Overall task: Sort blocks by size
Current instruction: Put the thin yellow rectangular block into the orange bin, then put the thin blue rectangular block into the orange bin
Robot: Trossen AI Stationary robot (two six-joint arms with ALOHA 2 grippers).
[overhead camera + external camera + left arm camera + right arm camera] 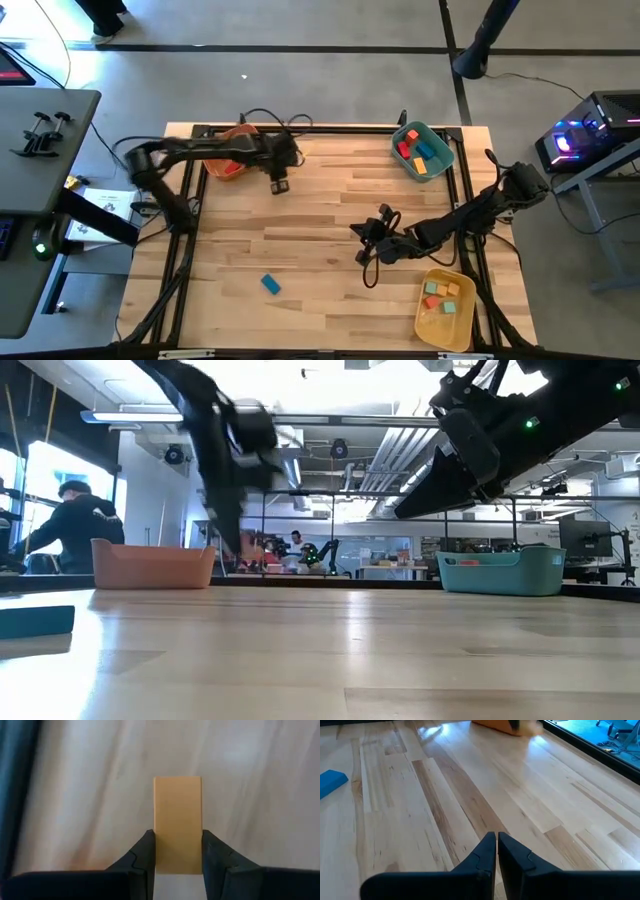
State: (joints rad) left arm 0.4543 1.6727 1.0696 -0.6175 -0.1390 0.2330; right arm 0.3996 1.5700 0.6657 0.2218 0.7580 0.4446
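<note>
My left gripper (278, 184) is over the far left of the table, beside the orange bin (230, 160), and is shut on a tan-orange bar-shaped block (177, 820). My right gripper (362, 242) is over the middle of the table, shut and empty; its closed fingertips (496, 840) hover above bare wood. One blue block (270, 284) lies flat on the table near the front edge. It also shows in the right wrist view (331, 781) and the low view (35, 620). Other blocks lie in the bins. My left gripper pinches the tan-orange block by its two long sides (156, 847) between its two fingers (144, 854), at the end of the block nearer the wrist. The fingers lie along the block, whose far end sticks out past the fingertips. Blurred table wood shows behind it.
The teal bin (422, 152) with red, yellow and blue blocks stands at the far right. The yellow bin (446, 308) with several small blocks stands at the near right corner. A black frame runs round the table edge (190, 200). People show in the room beyond (60, 525).
</note>
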